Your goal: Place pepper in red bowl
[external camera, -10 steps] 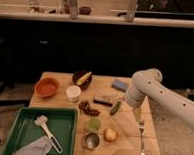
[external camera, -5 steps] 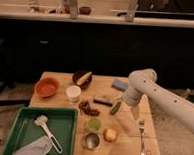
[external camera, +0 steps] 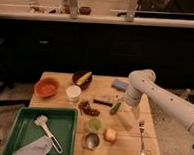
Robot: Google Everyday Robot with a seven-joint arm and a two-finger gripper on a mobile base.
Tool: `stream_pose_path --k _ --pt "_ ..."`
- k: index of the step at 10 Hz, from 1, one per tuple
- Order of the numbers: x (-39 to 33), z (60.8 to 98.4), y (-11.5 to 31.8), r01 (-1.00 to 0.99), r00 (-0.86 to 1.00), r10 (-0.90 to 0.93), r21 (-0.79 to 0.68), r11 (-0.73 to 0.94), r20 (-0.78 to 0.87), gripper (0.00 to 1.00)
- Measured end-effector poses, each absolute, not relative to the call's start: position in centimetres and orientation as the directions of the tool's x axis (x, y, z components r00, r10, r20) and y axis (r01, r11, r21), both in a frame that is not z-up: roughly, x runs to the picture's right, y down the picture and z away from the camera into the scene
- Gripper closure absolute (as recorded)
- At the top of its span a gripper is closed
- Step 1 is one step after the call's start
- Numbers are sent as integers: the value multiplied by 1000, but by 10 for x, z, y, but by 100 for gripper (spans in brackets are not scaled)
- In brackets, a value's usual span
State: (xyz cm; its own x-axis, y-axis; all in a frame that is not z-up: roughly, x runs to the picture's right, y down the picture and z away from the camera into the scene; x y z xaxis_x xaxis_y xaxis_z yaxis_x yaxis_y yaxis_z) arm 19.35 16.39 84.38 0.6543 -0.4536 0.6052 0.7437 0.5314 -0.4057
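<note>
Two bowls [external camera: 46, 87] [external camera: 82, 78]; three cups [external camera: 73, 93] [external camera: 93, 124] [external camera: 90, 140]; one pepper [external camera: 116, 108]; one fork [external camera: 142, 135]; one pair of jaws beside pepper

A wooden table [external camera: 128, 149] carries everything, and the white cup [external camera: 73, 93] serves as the marker. Left of it sits the red bowl [external camera: 46, 87]; behind it, a dark brown bowl [external camera: 82, 78]. To its right lie a dark bar [external camera: 105, 100], then the pepper [external camera: 115, 108], with a blue block [external camera: 120, 84] further back. Just in front is a reddish-brown cluster [external camera: 89, 109] (possibly dried fruit). Nearer the front are a light-green cup [external camera: 93, 124], a metal cup [external camera: 90, 140], a fork [external camera: 142, 138] and a green tray [external camera: 48, 110]. The gripper [external camera: 128, 110], jaws spread, hangs beside the pepper.
</note>
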Motion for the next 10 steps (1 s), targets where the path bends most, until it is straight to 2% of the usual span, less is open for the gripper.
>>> stream_pose_path --k 10 --pt "197 860 185 775 625 -430 -450 444 652 7"
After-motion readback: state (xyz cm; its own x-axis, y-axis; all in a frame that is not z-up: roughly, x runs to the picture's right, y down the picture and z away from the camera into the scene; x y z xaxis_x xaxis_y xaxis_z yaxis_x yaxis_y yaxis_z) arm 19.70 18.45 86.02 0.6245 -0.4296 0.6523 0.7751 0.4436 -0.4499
